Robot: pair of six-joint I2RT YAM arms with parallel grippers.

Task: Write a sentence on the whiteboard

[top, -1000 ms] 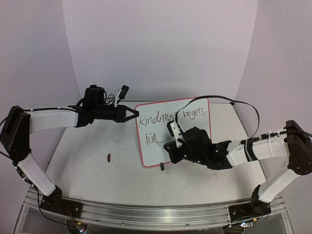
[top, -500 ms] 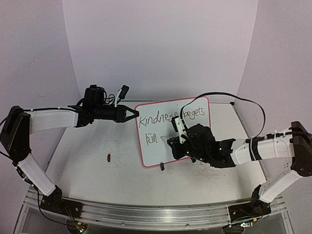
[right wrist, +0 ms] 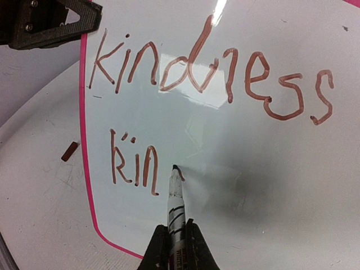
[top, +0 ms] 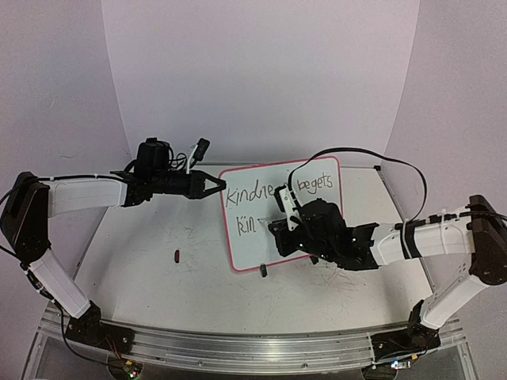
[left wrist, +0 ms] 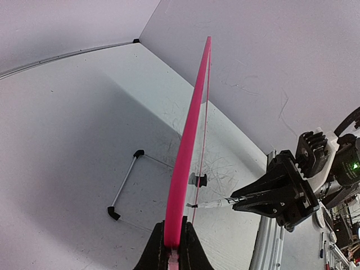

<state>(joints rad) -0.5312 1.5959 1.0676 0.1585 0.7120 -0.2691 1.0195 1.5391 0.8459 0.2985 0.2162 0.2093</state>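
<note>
Since a second ago the right arm (top: 412,237) has risen slightly. Mid-desk (top: 135,277), the whiteboard (top: 252,252) stands tilted, its left edge clamped by the left end effector (top: 215,187). The right end effector (right wrist: 175,239) pinches a marker (right wrist: 176,202), tip just right of "kin" in the sentence (right wrist: 208,73).

One small rectangular pink-framed whiteboard (top: 245,252), one white marker pen (right wrist: 175,205), one small dark-red cap (top: 177,255), two black end effectors, left (left wrist: 173,239) and right (right wrist: 174,242). The brown handwritten sentence (right wrist: 191,73) has two lines: two full words, three letters.
</note>
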